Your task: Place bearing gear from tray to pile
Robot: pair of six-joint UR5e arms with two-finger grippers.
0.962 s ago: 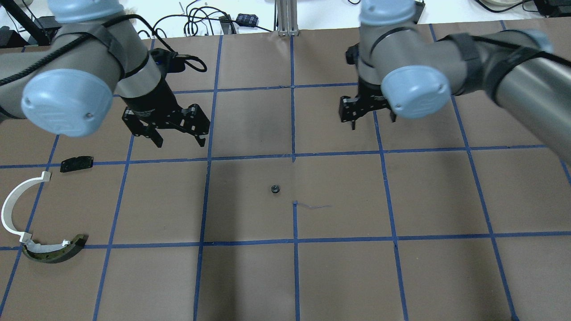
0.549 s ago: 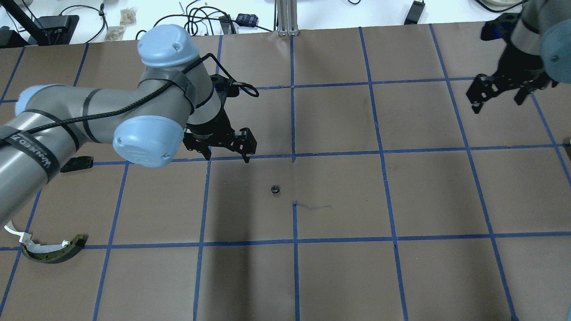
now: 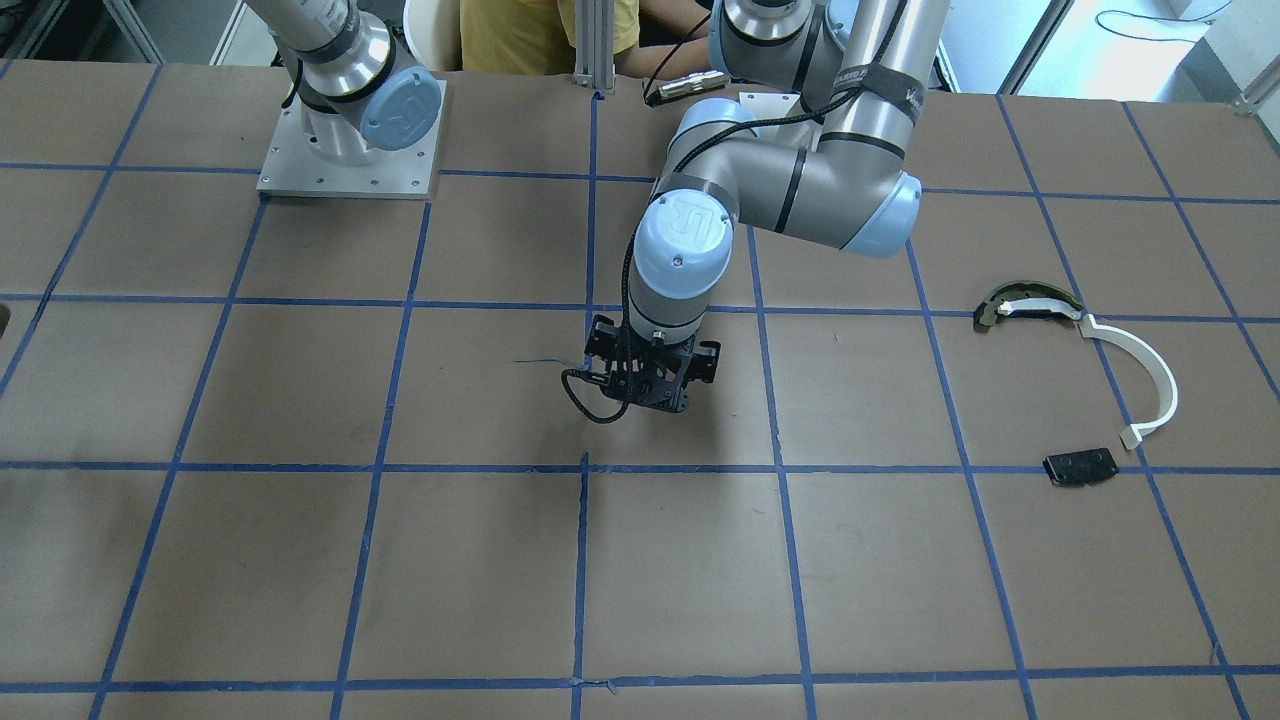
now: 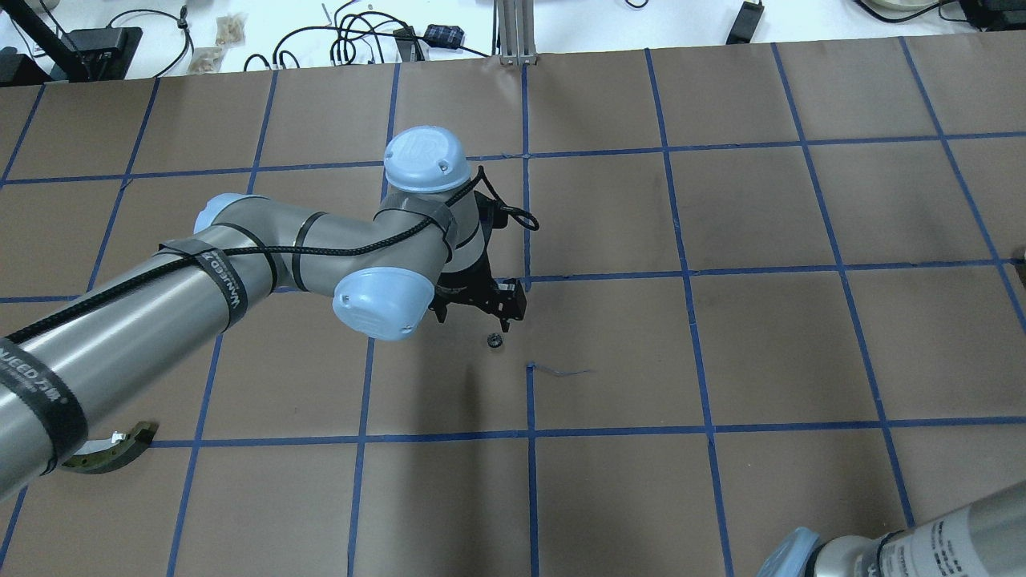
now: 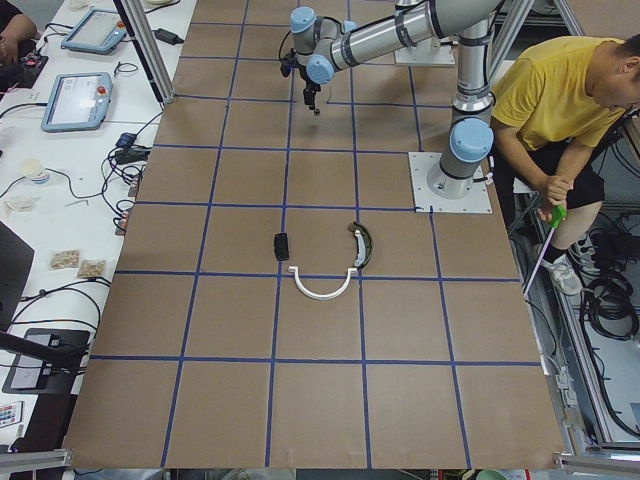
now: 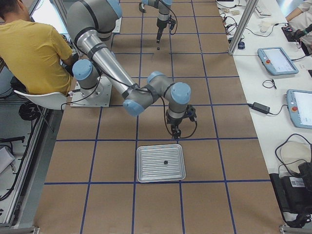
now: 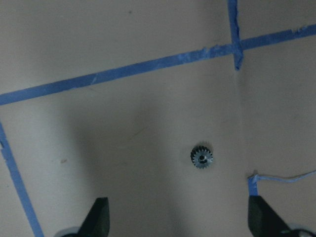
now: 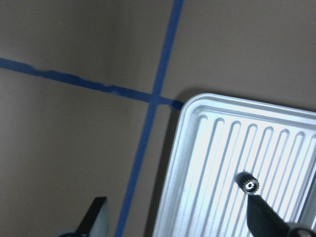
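The likeliest failure is a missed or skewed pinch. The bearing gear (image 7: 202, 158) lies on the table (image 4: 609, 497) beneath the open left hand (image 7: 180, 219), a little off the midline between its 2 fingers and nearer 1 of them. Closing without centring could nudge the part sideways or flick it away. Small and flat as it is, it could also slip from a shallow grip on the carry to the pile (image 3: 1080, 467), which sits well apart from this hand, out to its side. Descending too far would jam the fingertips into the table's paper cover.

The gear is a tiny dark toothed wheel with a pale hub and a centre hole, lying flat. A 2nd gear (image 8: 248, 183) of the same look rests in the ribbed metal tray (image 8: 207, 148), just beside 1 fingertip of the right hand (image 8: 180, 219), which is spread wide and holds nothing. That fingertip probably does not touch it, though the close view leaves doubt.
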